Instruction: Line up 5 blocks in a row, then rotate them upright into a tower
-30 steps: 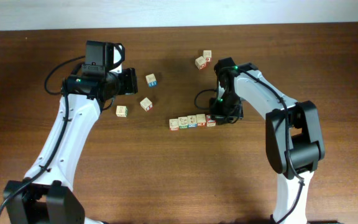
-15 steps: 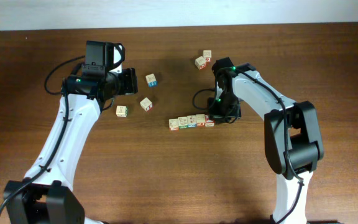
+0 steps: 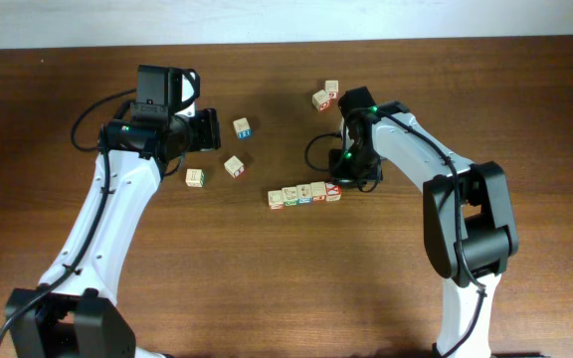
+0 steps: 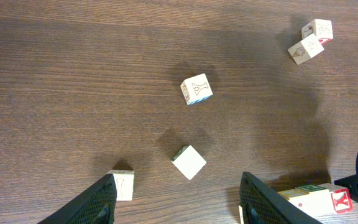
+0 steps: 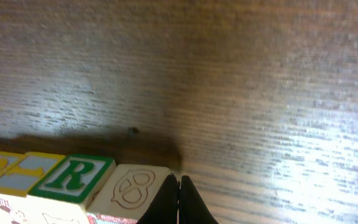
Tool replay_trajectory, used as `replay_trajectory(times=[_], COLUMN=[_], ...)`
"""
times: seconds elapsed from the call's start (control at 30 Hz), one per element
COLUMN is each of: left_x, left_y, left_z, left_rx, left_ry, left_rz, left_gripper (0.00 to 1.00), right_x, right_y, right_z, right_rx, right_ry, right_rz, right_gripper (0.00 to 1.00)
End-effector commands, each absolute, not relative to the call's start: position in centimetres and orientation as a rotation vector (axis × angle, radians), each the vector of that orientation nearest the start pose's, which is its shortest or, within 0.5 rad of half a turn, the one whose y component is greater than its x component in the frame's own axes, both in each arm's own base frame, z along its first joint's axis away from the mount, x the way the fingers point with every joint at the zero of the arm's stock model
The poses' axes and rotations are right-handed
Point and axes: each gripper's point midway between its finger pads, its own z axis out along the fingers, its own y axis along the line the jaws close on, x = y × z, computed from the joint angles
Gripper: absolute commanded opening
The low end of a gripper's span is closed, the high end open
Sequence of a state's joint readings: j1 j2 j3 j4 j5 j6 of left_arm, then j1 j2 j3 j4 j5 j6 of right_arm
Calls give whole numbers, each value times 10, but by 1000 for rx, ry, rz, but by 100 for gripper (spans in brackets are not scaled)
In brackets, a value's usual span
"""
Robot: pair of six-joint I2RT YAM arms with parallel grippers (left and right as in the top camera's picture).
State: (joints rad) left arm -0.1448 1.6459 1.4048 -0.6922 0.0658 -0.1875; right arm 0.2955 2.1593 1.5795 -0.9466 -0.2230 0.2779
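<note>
Several pale wooden blocks [image 3: 304, 194] lie in a touching row at the table's middle. The block with the red Y [image 3: 333, 189] is at the row's right end and shows in the left wrist view's bottom right corner [image 4: 340, 200]. My right gripper [image 3: 342, 183] is shut and empty, with its tips [image 5: 179, 198] pressed against the end block with a pretzel drawing [image 5: 132, 186], which sits beside a green R block [image 5: 73, 177]. My left gripper [image 3: 207, 129] hovers open over the loose blocks at the left, with nothing between its fingers [image 4: 98, 200].
Three loose blocks lie left of the row [image 3: 242, 127], [image 3: 234, 166], [image 3: 195, 177]. Two more blocks [image 3: 320, 99], [image 3: 332, 89] sit behind the right arm. A black cable [image 3: 316, 157] loops beside the right gripper. The table's [image 3: 267, 278] far edge runs along the top.
My right gripper has moved slightly left and away from me, nudging the right end of the row the same way. The left arm has not moved.
</note>
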Motion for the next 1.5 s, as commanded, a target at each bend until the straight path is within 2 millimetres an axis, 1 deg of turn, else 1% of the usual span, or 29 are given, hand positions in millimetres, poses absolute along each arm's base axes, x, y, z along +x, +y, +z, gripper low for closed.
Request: replay_trajectory(times=[0.0, 0.07, 0.17, 0.2, 0.27, 0.33, 0.5, 0.57, 0.7, 0.93, 1.07, 1.23, 1.33, 1.47], left_x=[435, 435, 435, 435, 435, 435, 434, 434, 434, 434, 434, 434, 434, 434], left_y=[-75, -75, -75, -75, -75, -75, -76, -75, -75, -75, -75, -75, -75, -75], left_z=[180, 180, 180, 180, 180, 180, 179, 179, 179, 179, 179, 179, 179, 179], left_rx=[-25, -25, -25, -25, -22, -22, -22, -23, -23, -23, -23, -23, -23, -23], left_ry=[2513, 2513, 2513, 2513, 2513, 2513, 2517, 2516, 2516, 2516, 2517, 2516, 2516, 2516], left_rz=[-208, -208, -208, -208, -208, -208, -207, -207, -207, -207, -207, -207, -207, -207], left_gripper=[62, 62, 62, 62, 62, 62, 62, 62, 62, 62, 62, 62, 62, 62], right_x=[398, 405, 415, 419, 421, 416, 377, 359, 341, 335, 335, 335, 340, 341], right_y=[159, 158, 154, 154, 155, 154, 144, 143, 150, 166, 158, 158, 160, 160], right_z=[19, 26, 50, 61, 76, 81, 75, 67, 52, 36, 28, 22, 22, 21], right_rx=[-97, -87, -66, -65, -66, -63, -38, -42, -86, -167, -131, -133, -135, -135], right_ry=[3089, 3073, 3058, 3049, 3048, 3071, 3236, 3307, 3357, 3338, 3337, 3328, 3309, 3306], right_rz=[373, 378, 381, 383, 383, 377, 331, 308, 285, 283, 191, 196, 206, 207], right_gripper=[5, 4, 4, 4, 4, 4, 4, 4, 4, 4, 4, 4, 4, 4])
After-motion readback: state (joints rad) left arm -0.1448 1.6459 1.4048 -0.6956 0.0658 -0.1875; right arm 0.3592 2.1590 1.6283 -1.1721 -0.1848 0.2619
